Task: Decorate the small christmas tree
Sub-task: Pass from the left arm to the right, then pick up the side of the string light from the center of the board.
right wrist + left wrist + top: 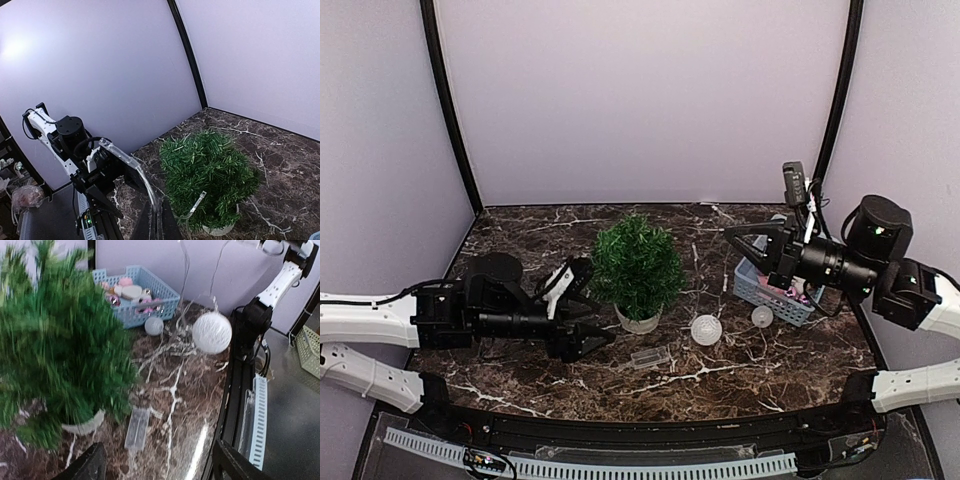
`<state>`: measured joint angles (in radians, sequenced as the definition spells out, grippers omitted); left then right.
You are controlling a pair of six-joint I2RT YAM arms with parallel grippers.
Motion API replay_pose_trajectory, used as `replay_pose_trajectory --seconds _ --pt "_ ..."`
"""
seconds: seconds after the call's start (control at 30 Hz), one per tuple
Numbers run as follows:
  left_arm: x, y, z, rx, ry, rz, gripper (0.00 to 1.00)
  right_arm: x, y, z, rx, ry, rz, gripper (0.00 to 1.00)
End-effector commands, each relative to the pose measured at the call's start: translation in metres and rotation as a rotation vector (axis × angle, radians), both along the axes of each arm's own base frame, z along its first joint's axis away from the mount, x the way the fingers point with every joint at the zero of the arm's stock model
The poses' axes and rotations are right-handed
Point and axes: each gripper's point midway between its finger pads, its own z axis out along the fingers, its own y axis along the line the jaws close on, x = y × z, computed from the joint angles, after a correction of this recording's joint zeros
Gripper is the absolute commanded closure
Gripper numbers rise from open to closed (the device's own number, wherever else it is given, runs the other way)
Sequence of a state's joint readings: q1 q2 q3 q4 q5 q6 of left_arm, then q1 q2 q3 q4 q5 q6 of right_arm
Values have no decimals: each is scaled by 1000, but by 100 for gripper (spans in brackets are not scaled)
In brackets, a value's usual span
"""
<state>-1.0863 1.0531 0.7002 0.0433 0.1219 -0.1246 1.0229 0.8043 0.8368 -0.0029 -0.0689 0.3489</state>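
Observation:
The small christmas tree (637,262) stands mid-table in a pale round pot (638,321). It also shows in the left wrist view (55,345) and the right wrist view (210,170). My left gripper (592,308) is raised beside the tree's left side, open and empty; its dark fingers (90,466) frame a clear plastic box (137,427) on the table. My right gripper (738,240) hovers right of the tree, above the blue basket (760,290). It is shut (159,225) on a thin clear strand (145,182) that curls toward the tree.
The blue basket (167,297) holds several pink and pale ornaments. A large white ball (706,329) hangs from the clear strand and a small one (762,316) lies in front of the basket, and the clear box (648,357) lies near the pot. Purple walls enclose the marble table (520,385).

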Motion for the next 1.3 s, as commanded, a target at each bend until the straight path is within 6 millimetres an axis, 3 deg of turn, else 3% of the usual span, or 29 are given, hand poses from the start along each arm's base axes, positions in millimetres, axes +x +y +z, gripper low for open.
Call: replay_pose_trajectory --seconds 0.0,0.17,0.57,0.77,1.0,1.27 --pt "5 23 -49 24 -26 87 22 -3 -7 13 38 -25 -10 100" --pt "10 25 -101 179 -88 109 22 -3 -8 13 48 -26 -15 100" --pt "23 -37 -148 274 -146 -21 23 -6 -13 23 87 -51 -15 100" --pt "33 -50 -165 303 -163 -28 22 -7 -17 26 107 -59 -20 100" --pt "45 -47 -176 299 -145 4 22 -7 -19 29 112 -70 -29 100" --pt "40 -48 -181 311 -148 -33 49 -4 -19 28 110 -74 -40 100"
